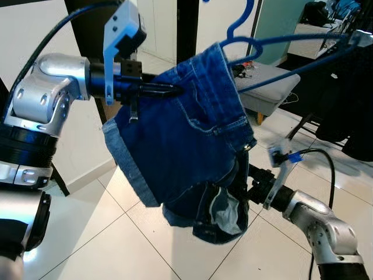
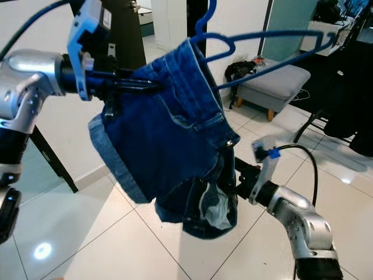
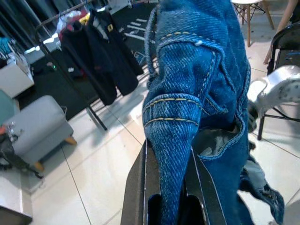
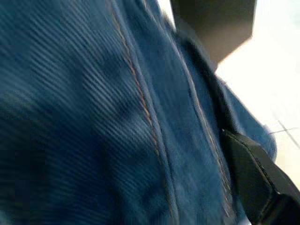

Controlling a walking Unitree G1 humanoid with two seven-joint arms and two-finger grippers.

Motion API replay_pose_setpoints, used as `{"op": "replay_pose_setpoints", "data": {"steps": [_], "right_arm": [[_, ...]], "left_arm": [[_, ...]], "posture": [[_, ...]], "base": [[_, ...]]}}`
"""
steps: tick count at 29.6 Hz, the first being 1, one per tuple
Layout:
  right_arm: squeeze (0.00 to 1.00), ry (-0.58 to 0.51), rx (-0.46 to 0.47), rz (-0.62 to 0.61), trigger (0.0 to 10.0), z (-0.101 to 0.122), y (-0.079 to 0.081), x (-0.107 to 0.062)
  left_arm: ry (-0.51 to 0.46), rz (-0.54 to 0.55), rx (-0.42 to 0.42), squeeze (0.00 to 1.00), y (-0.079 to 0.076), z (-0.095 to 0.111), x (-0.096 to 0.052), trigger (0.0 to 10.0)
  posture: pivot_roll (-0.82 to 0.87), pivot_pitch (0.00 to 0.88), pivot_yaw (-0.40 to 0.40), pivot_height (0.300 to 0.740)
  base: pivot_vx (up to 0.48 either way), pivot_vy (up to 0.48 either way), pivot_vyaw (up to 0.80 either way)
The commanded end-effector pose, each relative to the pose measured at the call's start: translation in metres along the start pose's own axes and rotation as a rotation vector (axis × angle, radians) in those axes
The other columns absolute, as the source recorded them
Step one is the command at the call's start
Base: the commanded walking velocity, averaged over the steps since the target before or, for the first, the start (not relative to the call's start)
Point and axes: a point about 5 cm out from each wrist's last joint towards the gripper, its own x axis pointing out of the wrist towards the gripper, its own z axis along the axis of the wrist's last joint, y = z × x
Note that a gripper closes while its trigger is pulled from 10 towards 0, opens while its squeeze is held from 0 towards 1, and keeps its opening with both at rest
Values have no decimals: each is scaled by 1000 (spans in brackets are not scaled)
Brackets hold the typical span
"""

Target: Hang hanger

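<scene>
Hanger (image 1: pixel 274 44) with shorts (image 1: pixel 186 146), left gripper (image 1: pixel 169 90) pinching denim

Denim shorts (image 1: pixel 186 140), glossy floor tiles (image 1: pixel 116 239)

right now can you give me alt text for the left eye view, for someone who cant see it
A pair of dark blue denim shorts hangs with one end of a blue plastic hanger inside its waist, held up over a white tiled floor. The left tool pinches the shorts below the waistband from the left, while the right tool reaches into the fabric lower down. A grey padded bench stands behind.
</scene>
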Motion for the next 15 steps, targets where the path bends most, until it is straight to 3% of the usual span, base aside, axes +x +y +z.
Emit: {"op": "replay_pose_setpoints", "data": {"steps": [1,7,8,15], "right_arm": [[0,75,-12,-46,10000,-11,-5,0],[0,185,-21,-185,10000,-21,-23,-4],[0,203,-17,-224,0,-23,-27,-5],[0,178,11,-293,0,-20,-37,-6]], "left_arm": [[-68,22,32,0,3,16,-3,7255],[-55,50,42,0,7,14,-8,6863],[-53,53,42,0,7,13,-9,6824],[-46,55,45,0,6,12,-11,6510]], "posture": [[-2,51,1,740],[-5,43,-4,740],[-6,43,-4,740],[-2,40,-7,740]], "base": [[0,0,0],[0,0,0],[0,0,0],[0,0,0]]}}
